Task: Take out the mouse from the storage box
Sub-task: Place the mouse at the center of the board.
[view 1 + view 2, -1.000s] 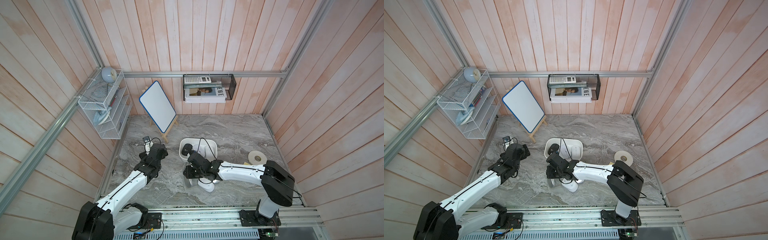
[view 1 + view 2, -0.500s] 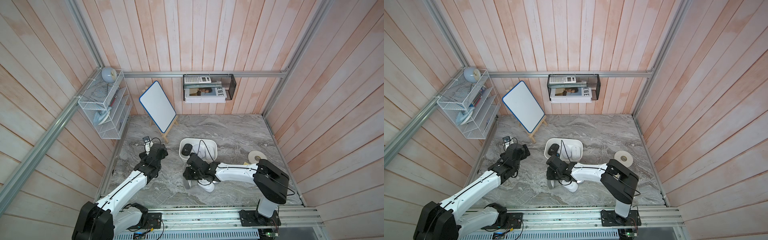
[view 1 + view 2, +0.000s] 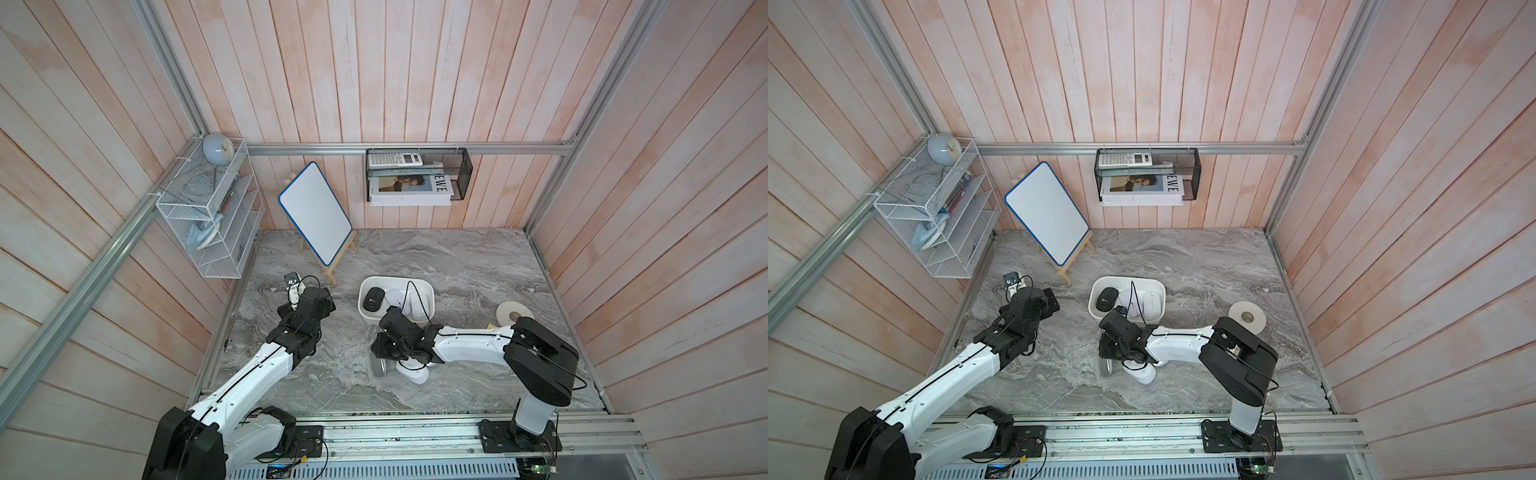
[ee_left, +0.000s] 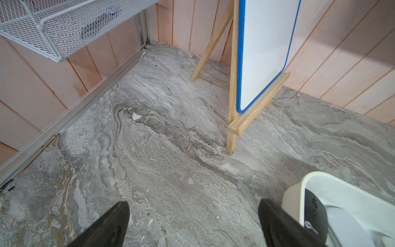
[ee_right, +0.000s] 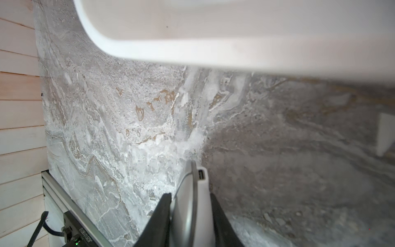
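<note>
While right gripper [image 5: 190, 195] clamps grey mouse [image 5: 189, 216] edge-on | mouse out of box [image 3: 397, 279], on its near side, low over table [image 5: 128, 128], contact unclear | long axis runs past jaws toward table | left gripper [image 4: 193, 205] spread wide, empty, beside box

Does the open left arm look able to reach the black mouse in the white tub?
Probably yes: the left gripper hangs open beside the storage box, and the black mouse lies uncovered at that end; only the low wall stands between.
</note>
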Controlling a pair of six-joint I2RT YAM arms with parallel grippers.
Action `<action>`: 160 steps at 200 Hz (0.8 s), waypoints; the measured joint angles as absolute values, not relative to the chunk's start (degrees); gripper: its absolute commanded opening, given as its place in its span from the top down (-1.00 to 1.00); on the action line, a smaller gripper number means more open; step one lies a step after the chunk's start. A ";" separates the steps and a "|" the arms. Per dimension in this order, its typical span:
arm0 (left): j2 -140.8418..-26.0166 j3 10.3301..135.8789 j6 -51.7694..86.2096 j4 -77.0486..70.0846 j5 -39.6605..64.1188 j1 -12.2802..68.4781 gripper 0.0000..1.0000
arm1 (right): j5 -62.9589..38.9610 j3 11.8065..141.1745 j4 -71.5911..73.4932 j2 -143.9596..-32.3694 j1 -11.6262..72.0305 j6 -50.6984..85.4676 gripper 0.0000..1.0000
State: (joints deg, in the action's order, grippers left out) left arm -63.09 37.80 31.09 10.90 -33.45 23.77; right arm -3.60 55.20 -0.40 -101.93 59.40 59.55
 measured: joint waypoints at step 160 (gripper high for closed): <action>-63.11 37.80 31.07 10.68 -33.45 23.77 -0.99 | -3.95 51.29 4.27 -101.54 57.28 62.67 -0.08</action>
State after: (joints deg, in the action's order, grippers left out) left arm -63.11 37.80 31.07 10.68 -33.45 23.77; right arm -3.95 51.29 4.27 -101.54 57.28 62.67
